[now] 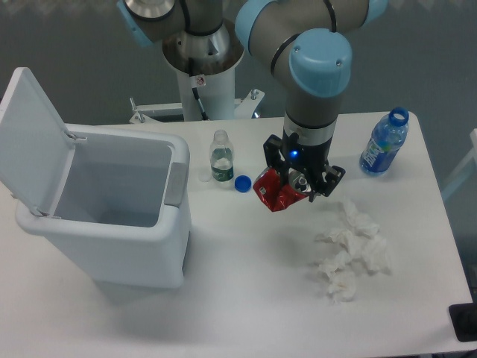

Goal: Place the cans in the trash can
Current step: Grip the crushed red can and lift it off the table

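Observation:
A crushed shiny red can (277, 191) with a silver top is held in my gripper (292, 186), above the table's middle. The gripper is shut on the can, with black fingers (273, 154) around it. The white trash can (112, 216) stands at the left with its flip lid (28, 134) open and tilted back and a grey latch (176, 183) on its right side. The bin's inside looks empty from here. The can is to the right of the bin, about a hand's width from its right wall.
A small clear bottle (220, 156) without cap stands behind the bin's right corner, with a blue cap (242, 183) beside it. A blue-labelled capped bottle (384, 142) stands at the far right. Crumpled white tissues (350, 250) lie at the right front.

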